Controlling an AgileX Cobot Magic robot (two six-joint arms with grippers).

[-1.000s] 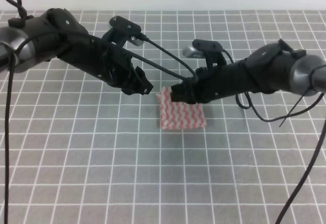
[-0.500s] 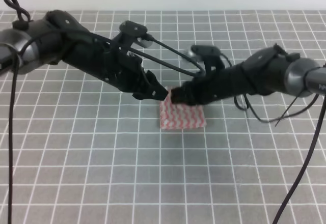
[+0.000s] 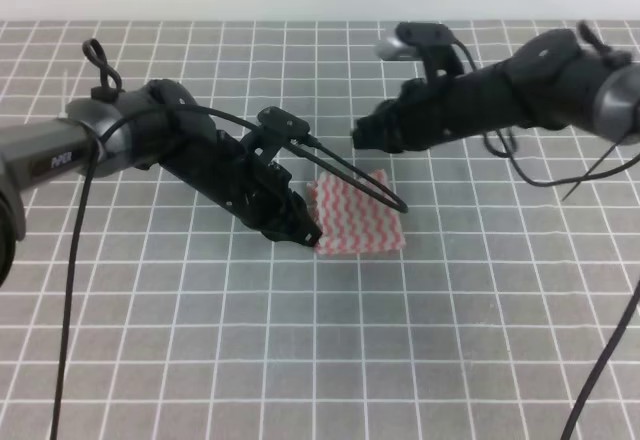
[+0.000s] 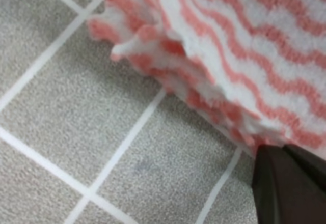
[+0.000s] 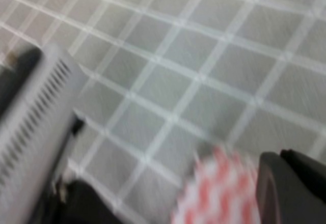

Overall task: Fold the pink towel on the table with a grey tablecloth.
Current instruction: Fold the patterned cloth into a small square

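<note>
The pink towel (image 3: 358, 215) lies folded into a small, roughly square stack on the table with a grey tablecloth (image 3: 200, 340). My left gripper (image 3: 305, 233) is down at the stack's front-left corner. In the left wrist view its dark fingers (image 4: 290, 183) look shut and touch the edge of the layered towel (image 4: 244, 46); the cloth lies flat on the tablecloth (image 4: 76, 107). My right gripper (image 3: 358, 135) hangs above and behind the towel, holding nothing. Its fingers (image 5: 290, 183) look shut, with the blurred towel (image 5: 219, 193) below them.
Black cables from both arms loop over the towel (image 3: 350, 165) and down the right side (image 3: 610, 360). In the right wrist view the left arm's grey slotted housing (image 5: 35, 107) sits close at the left, over the gridded tablecloth (image 5: 204, 56).
My right gripper has lifted off the towel's back edge and drawn back up and to the right. My left arm has swung down and forward to the towel's front-left corner.
</note>
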